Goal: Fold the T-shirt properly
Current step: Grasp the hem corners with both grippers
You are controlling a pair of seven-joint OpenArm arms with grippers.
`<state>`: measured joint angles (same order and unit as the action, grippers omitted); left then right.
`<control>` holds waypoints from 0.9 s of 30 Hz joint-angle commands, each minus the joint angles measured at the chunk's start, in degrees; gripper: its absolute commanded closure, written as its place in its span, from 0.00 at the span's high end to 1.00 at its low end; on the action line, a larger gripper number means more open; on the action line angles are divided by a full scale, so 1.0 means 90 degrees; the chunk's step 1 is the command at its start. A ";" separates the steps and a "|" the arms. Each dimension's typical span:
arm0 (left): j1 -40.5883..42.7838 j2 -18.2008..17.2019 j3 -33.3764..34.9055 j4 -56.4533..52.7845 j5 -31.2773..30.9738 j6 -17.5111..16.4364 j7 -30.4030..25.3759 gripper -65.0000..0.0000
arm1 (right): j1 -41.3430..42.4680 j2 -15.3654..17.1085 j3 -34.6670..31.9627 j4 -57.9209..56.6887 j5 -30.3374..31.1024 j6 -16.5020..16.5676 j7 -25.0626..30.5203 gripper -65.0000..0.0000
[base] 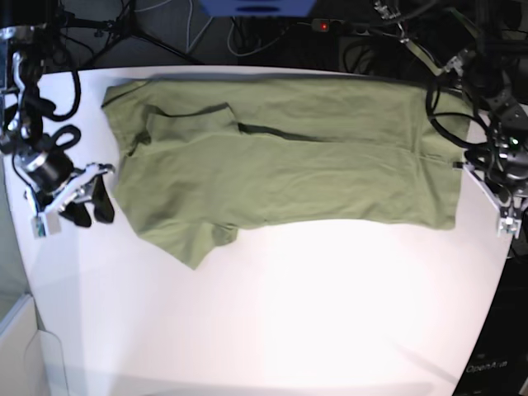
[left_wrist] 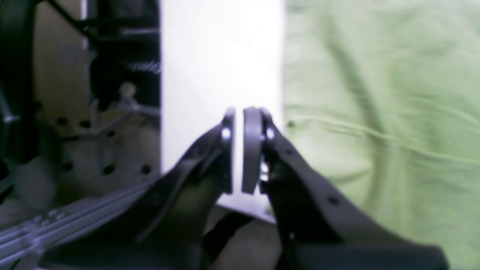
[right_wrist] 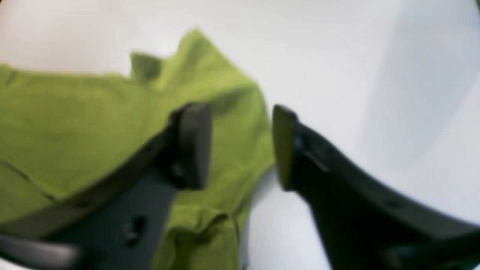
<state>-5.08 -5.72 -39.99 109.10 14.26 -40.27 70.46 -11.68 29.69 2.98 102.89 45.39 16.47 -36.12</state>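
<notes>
Right end effector [right_wrist: 240, 146] beside T-shirt [right_wrist: 75, 123]

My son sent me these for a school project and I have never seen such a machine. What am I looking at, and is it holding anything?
It is a robot with two arms at a white table. The base view looks down from above; the other two come from cameras on the wrists. An olive-green T-shirt lies spread out, partly folded lengthwise. The right gripper, at that overhead picture's left, has its jaws apart over the shirt's sleeve edge and grips nothing. The left gripper, on the other side, is shut and empty, beside the shirt's edge. So nothing is held at this moment.
</notes>
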 commanded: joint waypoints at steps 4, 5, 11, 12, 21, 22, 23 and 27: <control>-0.0661 -0.0493 0.0003 -0.0552 -0.0007 0.0030 -0.0019 0.06 | 0.1508 0.0027 -0.0053 -0.0839 0.0041 0.0402 -0.1042 0.69; -0.0769 -0.0581 0.0003 -0.0816 -0.0007 0.0030 -0.0019 0.06 | 0.1889 -0.0022 -0.0073 -0.1269 0.0041 0.0627 -0.1335 0.72; -0.1150 -0.0855 0.0003 -0.1851 -0.0007 0.0030 -0.0048 0.06 | 0.3217 -0.0149 -0.0502 -0.3154 0.0032 0.1447 -0.1794 0.74; -0.1218 -0.0894 0.0003 -0.2037 -0.0007 0.0030 -0.0146 0.06 | 0.3393 -0.0149 -0.0639 -0.3428 0.0002 0.1477 -0.1755 0.74; -0.1638 -0.1011 0.0023 -0.3531 0.0052 0.0030 -0.1240 0.06 | 0.4302 -0.0725 -0.1841 -0.4668 -0.1053 0.1643 -0.1218 0.74; -0.1658 -0.1040 0.0023 -0.3717 0.0052 0.0030 -0.1318 0.06 | 0.4351 -0.0764 -0.1841 -0.4854 -0.1170 0.1662 -0.1208 0.74; -0.1677 -0.1040 0.0013 -0.3941 0.0052 0.0030 -0.1377 0.06 | 0.4380 -0.0852 -0.1841 -0.5020 -0.1297 0.1662 -0.1130 0.74; -0.1677 -0.1148 0.0013 -0.4332 0.0032 0.0030 -0.1640 0.06 | 0.4419 -0.1096 -0.1850 -0.5401 -0.1688 0.1662 -0.0700 0.74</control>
<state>-18.87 -14.79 -39.88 69.14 14.39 -40.27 56.42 26.17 19.59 -13.96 53.39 29.21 31.03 -43.77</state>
